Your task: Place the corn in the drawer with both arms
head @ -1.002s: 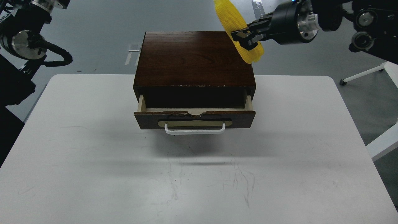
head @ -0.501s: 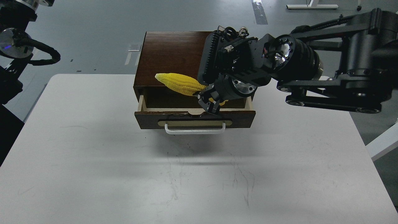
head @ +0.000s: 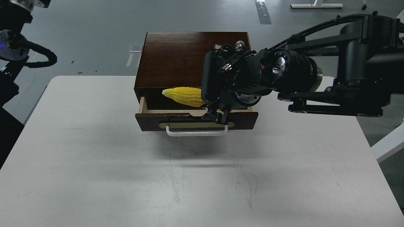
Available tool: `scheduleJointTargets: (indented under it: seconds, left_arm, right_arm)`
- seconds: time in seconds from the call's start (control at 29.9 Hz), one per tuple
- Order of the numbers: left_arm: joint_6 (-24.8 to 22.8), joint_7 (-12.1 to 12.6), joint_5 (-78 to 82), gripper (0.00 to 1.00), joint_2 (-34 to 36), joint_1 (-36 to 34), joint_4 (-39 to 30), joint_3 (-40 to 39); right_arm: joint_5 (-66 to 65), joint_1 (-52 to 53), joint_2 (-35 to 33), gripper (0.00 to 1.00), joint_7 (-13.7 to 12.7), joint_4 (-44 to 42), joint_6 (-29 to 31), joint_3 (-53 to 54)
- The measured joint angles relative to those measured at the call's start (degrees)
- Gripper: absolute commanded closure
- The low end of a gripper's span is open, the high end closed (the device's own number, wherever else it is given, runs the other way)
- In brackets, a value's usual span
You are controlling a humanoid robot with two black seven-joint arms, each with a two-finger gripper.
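1. Yellow and ridged, the corn (head: 184, 96) lies almost level over the open drawer (head: 195, 119), its tapered tip pointing to the left and its thicker end hidden behind the right arm's wrist.
2. That level, sideways lie looks chosen so that the cob runs along the width of the drawer and can fit between its pale side walls.
3. Whether the corn already rests on the drawer floor or hangs just above it cannot be told from this view; it sits low, below the dark wooden top of the box (head: 189, 60).
4. Only a short gap shows between the drawer front and the box, so the corn has to go down through a narrow slot.
5. The right gripper (head: 217, 116) points down at the front edge of the drawer, just above the brass-coloured plate and the white handle (head: 196, 131).
6. Its two small fingers stand wide apart, and their tips look clear of the corn, but the wrist covers the thick end, so I cannot tell whether the cob is gripped or let go.
7. The left arm (head: 19, 53) stays far off at the upper left, away from the table (head: 94, 157); its gripper is out of view.
8. My guess is that closing the drawer falls to that arm.
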Motion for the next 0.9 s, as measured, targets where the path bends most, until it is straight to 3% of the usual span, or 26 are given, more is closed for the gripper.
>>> scheduleJointTargets:
  seconds: [0.3, 0.47, 0.7, 0.9]
  left_arm:
    - [0.0, 0.0, 0.0, 0.02, 0.1, 0.0, 0.0, 0.0]
    - [0.0, 0.0, 0.0, 0.02, 0.3, 0.0, 0.0, 0.0]
    - [0.0, 0.0, -0.6, 0.02, 1.6, 0.0, 0.1, 0.0]
    - [0.0, 0.0, -2.0, 0.02, 1.2, 0.5, 0.1, 0.0]
  right_arm:
    - [0.1, 0.1, 0.0, 0.11, 0.3, -0.1, 0.0, 0.1]
    - [2.0, 0.7, 0.2, 0.01, 0.8, -1.5, 0.0, 1.9]
    - [28.7, 0.0, -0.5, 0.0, 0.7, -12.1, 0.0, 11.8]
    - [45.0, -3.6, -5.5, 0.0, 0.3, -18.5, 0.0, 18.4]
